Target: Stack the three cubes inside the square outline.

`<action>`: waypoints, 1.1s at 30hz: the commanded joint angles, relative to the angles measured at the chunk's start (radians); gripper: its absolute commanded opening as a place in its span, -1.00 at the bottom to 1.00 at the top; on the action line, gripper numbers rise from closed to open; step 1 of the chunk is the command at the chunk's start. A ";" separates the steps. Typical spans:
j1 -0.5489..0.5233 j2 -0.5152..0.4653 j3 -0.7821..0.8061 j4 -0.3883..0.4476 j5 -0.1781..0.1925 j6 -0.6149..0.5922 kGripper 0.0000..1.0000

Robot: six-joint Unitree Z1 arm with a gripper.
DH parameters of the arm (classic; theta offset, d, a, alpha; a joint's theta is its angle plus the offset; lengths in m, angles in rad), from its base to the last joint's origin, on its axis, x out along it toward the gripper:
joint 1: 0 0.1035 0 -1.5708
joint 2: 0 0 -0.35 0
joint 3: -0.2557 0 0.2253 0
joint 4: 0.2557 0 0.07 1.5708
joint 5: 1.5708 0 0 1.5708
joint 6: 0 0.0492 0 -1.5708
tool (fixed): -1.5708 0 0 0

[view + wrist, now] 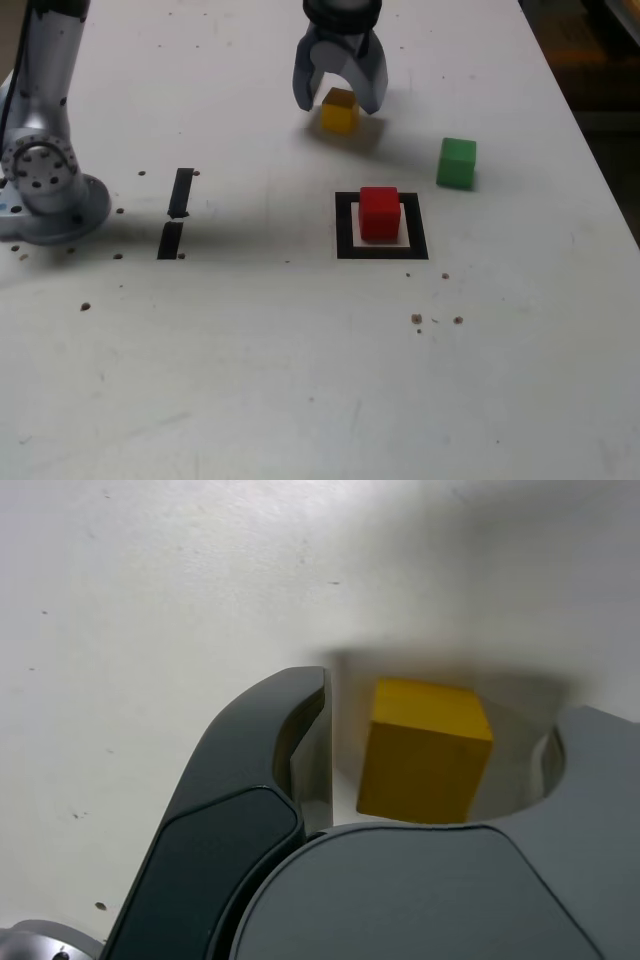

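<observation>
The yellow cube (340,112) sits on the white table at the back, and my gripper (338,104) straddles it with one finger on each side. In the wrist view the yellow cube (425,755) lies between the fingers of the gripper (460,695), with a visible gap beside the dark finger (300,750), so the jaws stand open around it. The red cube (379,213) rests inside the square outline (345,225). The green cube (456,162) stands alone, toward the exterior view's right of the outline.
The arm's grey base (45,170) stands at the exterior view's left. Two short black tape strips (181,192) (171,240) lie between the base and the outline. The table's edge (600,150) runs down the exterior view's right. Small dark specks (417,319) dot the surface.
</observation>
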 commanded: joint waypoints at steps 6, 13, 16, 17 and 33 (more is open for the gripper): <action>-0.009 0.030 -0.005 -0.010 -0.041 0.014 -0.07; -0.011 -0.001 -0.018 0.010 -0.074 0.014 -0.65; -0.021 -0.024 -0.037 0.049 -0.083 0.002 -0.69; -0.027 -0.036 -0.049 0.070 -0.083 -0.007 -0.70; -0.461 -0.145 -0.205 0.336 -0.136 -0.585 -0.73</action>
